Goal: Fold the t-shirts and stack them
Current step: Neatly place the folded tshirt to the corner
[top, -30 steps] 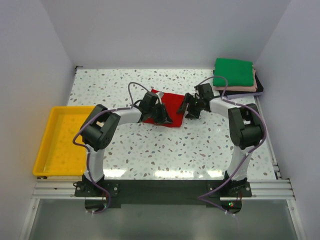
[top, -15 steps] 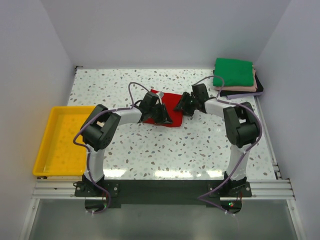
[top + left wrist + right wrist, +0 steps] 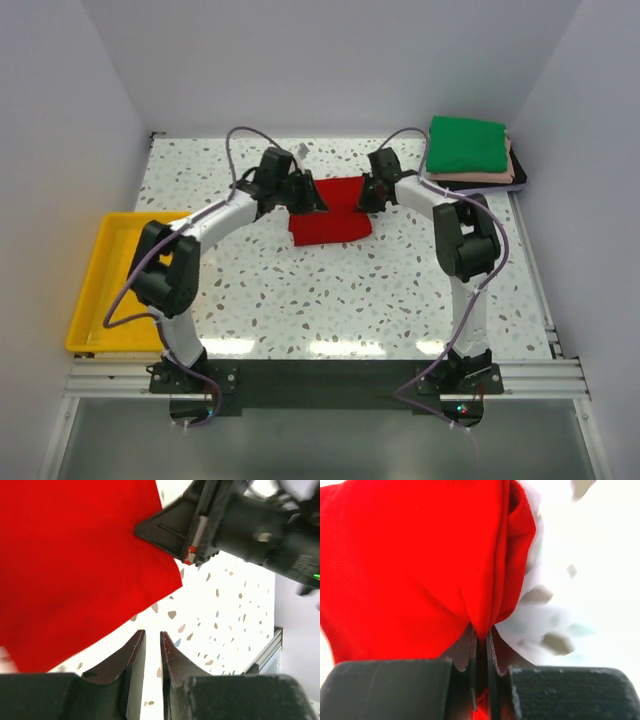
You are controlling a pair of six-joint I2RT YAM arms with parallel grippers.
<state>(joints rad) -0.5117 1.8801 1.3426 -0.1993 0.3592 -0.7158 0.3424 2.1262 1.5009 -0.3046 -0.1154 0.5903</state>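
right claw [image 3: 481,634] clamped on a bunched fold of the red t-shirt [image 3: 410,565]. left claw [image 3: 150,639] almost closed, only a thin slit, no cloth visible in it. Shirt is soft, matte, roughly rectangular, lying mid-far on the speckled tabletop [image 3: 300,290]. Both arms are stretched forward, the right at the middle of its right edge, the left raised above it.
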